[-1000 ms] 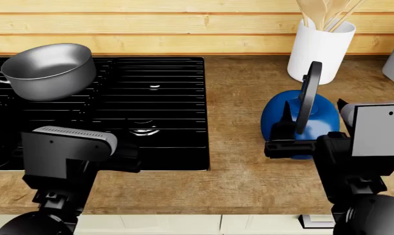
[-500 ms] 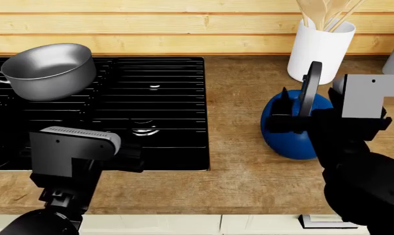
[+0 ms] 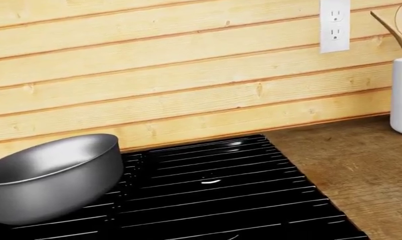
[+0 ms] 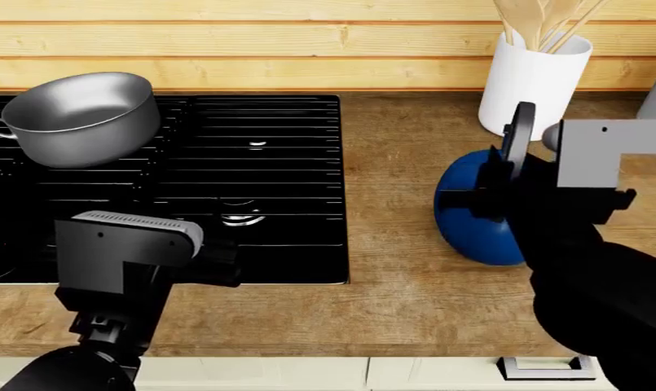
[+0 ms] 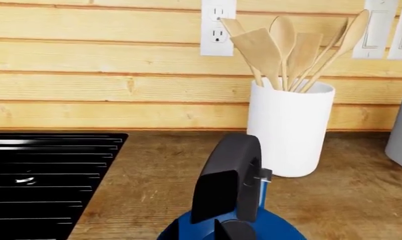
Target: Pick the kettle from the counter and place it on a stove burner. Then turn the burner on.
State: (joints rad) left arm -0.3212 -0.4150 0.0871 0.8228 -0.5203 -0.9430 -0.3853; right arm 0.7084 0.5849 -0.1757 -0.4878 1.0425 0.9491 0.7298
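Blue and glossy, the rounded kettle (image 4: 474, 216) is sitting on the brown wood-grain surface (image 4: 404, 309) in the head view, directly under the right pincer (image 4: 499, 195), whose opening I cannot tell. Left pincer (image 4: 224, 261) is hovering over black stove grates (image 4: 262, 163); its state is unclear too.

Right wrist view is showing the kettle's black arched handle (image 5: 228, 175) just below, with a white utensil jar (image 5: 288, 127) beyond.

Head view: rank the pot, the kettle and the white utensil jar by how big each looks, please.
1. Grey pot, the widest.
2. Blue kettle and white utensil jar: too close to call. The right arm covers part of the kettle, and the jar stands farther from the camera.
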